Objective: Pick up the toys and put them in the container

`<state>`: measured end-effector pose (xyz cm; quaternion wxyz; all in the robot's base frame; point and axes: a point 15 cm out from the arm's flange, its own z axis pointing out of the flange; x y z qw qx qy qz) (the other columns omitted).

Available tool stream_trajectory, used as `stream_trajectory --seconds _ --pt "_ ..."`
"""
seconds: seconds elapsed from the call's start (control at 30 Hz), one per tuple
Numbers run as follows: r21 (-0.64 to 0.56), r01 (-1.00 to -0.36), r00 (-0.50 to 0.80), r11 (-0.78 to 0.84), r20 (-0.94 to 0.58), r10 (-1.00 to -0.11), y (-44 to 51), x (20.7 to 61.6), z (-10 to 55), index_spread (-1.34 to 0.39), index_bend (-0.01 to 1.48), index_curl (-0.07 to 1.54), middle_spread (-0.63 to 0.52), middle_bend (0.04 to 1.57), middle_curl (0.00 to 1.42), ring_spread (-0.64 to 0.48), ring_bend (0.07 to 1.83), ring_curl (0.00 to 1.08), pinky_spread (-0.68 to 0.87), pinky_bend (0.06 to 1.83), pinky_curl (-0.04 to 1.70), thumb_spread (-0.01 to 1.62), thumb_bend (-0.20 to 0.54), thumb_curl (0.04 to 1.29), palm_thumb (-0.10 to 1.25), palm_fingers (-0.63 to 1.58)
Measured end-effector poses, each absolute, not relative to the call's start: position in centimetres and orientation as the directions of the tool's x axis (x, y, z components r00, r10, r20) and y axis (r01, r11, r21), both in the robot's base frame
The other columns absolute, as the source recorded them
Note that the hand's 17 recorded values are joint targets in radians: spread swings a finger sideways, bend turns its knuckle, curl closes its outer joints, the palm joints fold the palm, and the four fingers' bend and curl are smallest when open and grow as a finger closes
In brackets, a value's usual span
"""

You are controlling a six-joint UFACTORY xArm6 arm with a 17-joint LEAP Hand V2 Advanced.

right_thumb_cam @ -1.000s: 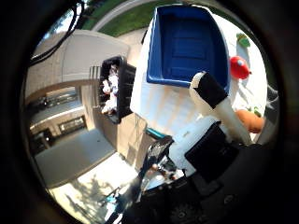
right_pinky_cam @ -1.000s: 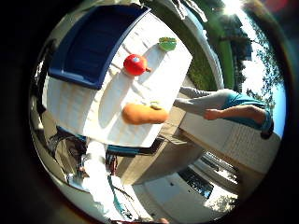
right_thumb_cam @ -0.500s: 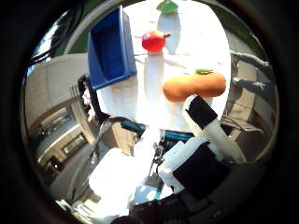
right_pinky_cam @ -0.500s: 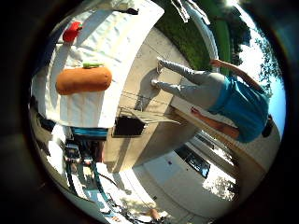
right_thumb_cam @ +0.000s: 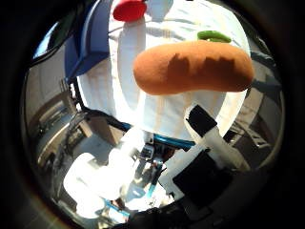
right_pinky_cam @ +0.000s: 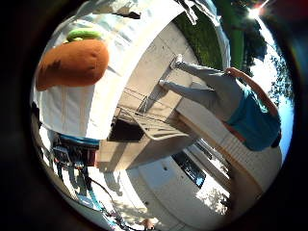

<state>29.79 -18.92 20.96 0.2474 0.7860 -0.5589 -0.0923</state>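
An orange plush carrot (right_thumb_cam: 193, 67) with a green top (right_thumb_cam: 213, 35) lies on the white striped tabletop (right_thumb_cam: 143, 109) and fills much of the thumb side view, close to my palm. My right hand (right_thumb_cam: 205, 143) hovers just off the carrot, its white and black fingers relaxed and holding nothing. A red toy (right_thumb_cam: 129, 9) lies farther along the table beside the blue container (right_thumb_cam: 93, 45). The carrot (right_pinky_cam: 72, 65) also shows in the little finger side view.
A person in a teal top (right_pinky_cam: 250, 120) stands on the pavement past the table's edge. A metal rack (right_pinky_cam: 144, 125) stands on the concrete below the table. Grass lies farther off.
The camera has come closer to the carrot, which looks much larger now. The blue container and red toy have slid toward the edge of view.
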Motion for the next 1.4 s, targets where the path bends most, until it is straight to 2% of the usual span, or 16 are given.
stream_trajectory --seconds 0.23,0.27,0.33,0.37,0.43,0.5,0.57,0.63,0.77,0.87,1.1,1.23,1.4 --pt "0.542 -0.806 0.38 -0.237 0.166 -0.91 -19.6 29.7 19.5 -0.08 0.16 0.24 0.03 0.2 0.36 0.23 0.4 0.35 0.42 0.53 0.24 1.07 -0.031 0.35 0.69 0.19" --pt "0.537 -0.809 0.381 -0.239 0.168 -0.909 -19.6 29.8 19.4 -0.1 0.14 0.22 -0.01 0.25 0.37 0.2 0.49 0.37 0.41 0.55 0.23 1.07 -0.026 0.35 0.7 0.36" --pt "0.518 -0.819 0.387 -0.249 0.177 -0.905 -19.6 30.5 19.3 -0.16 0.09 0.18 -0.06 0.39 0.44 0.15 0.69 0.43 0.36 0.57 0.24 1.06 -0.024 0.36 0.72 0.53" --pt "0.513 -0.82 0.392 -0.254 0.179 -0.902 -19.6 30.7 19.3 -0.19 0.08 0.16 -0.09 0.48 0.48 0.13 0.79 0.48 0.34 0.57 0.25 1.06 -0.024 0.36 0.73 0.57" --pt "0.518 -0.814 0.406 -0.265 0.18 -0.896 -19.3 30.8 19.3 -0.23 0.09 0.13 -0.11 0.56 0.52 0.11 0.9 0.52 0.33 0.57 0.25 1.05 -0.025 0.36 0.74 0.59" --pt "0.523 -0.808 0.421 -0.273 0.188 -0.887 -19.2 31.0 19.4 -0.29 0.14 0.08 -0.16 0.67 0.6 0.06 1.08 0.6 0.31 0.6 0.27 1.04 -0.026 0.37 0.75 0.65" --pt "0.522 -0.806 0.43 -0.279 0.192 -0.882 -19.1 31.3 19.4 -0.34 0.19 0.06 -0.19 0.74 0.66 0.04 1.17 0.66 0.3 0.67 0.29 1.04 -0.026 0.37 0.76 0.7" --pt "0.519 -0.806 0.435 -0.285 0.192 -0.88 -19.1 31.4 19.4 -0.41 0.25 0.03 -0.23 0.81 0.73 0.0 1.24 0.7 0.29 0.81 0.34 1.03 -0.024 0.38 0.77 0.82" --pt "0.514 -0.81 0.423 -0.282 0.18 -0.888 -19.2 31.2 19.3 -0.53 0.35 -0.01 -0.28 0.87 0.84 -0.04 1.28 0.76 0.28 1.16 0.47 1.02 -0.02 0.4 0.81 0.96" --pt "0.512 -0.814 0.413 -0.273 0.18 -0.893 -19.2 31.2 19.6 -0.62 0.43 -0.02 -0.3 0.95 0.92 -0.07 1.29 0.79 0.25 1.33 0.58 1.02 -0.004 0.43 0.87 0.99" --pt "0.516 -0.822 0.345 -0.241 0.115 -0.932 -17.4 30.5 22.2 -0.77 0.6 -0.01 -0.31 1.03 1.03 -0.09 1.31 0.83 0.21 1.44 0.69 1.08 0.008 0.5 0.99 0.98" --pt "0.52 -0.818 0.324 -0.247 0.062 -0.944 -15.8 30.8 26.9 -0.86 0.7 -0.01 -0.31 1.06 1.09 -0.11 1.33 0.85 0.19 1.46 0.74 1.13 -0.007 0.54 1.0 0.94" --pt "0.443 -0.846 0.336 -0.297 0.01 -0.942 -12.3 33.0 33.9 -0.93 0.8 -0.01 -0.31 1.08 1.13 -0.11 1.36 0.86 0.17 1.48 0.78 1.15 -0.009 0.57 1.01 0.91"
